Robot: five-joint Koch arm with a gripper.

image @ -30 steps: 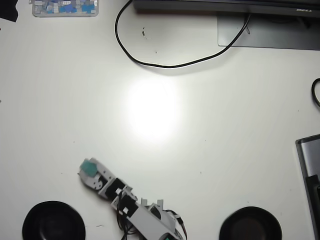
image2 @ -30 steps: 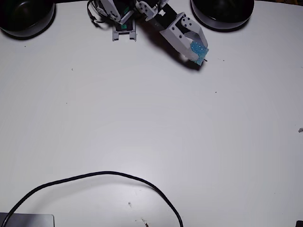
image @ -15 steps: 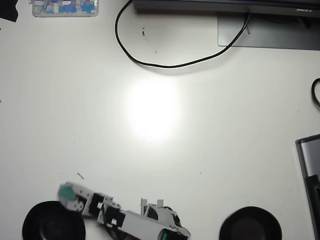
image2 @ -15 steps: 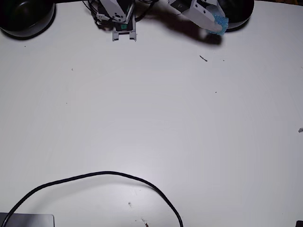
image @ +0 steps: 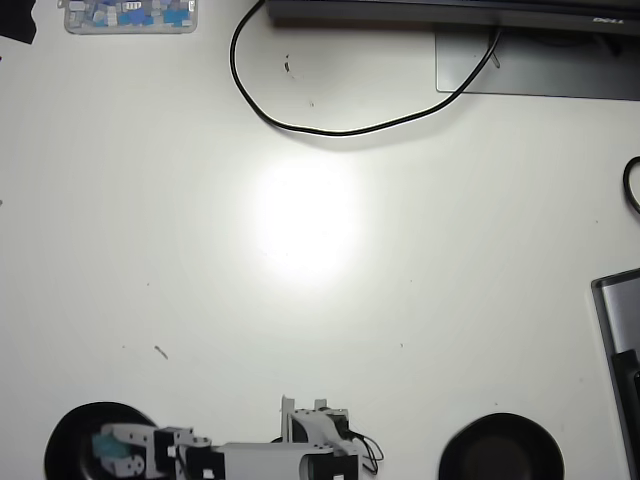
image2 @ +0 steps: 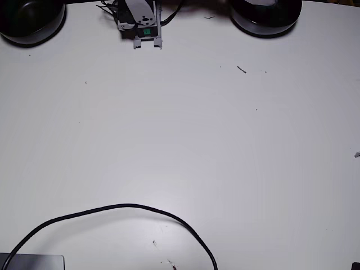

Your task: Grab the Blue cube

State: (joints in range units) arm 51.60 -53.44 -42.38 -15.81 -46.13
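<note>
The white-and-black gripper (image: 100, 448) hangs over the black round bowl (image: 62, 432), something blue between its jaws, likely the blue cube (image: 118, 447). Whether it pinches, I cannot tell. Best: open only above that bowl.

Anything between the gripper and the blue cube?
Nothing visible. The gripper hangs over the left bowl in the overhead view, with something bluish at its fingers, possibly the cube; no cube lies on the table. The cable is far off.
</note>
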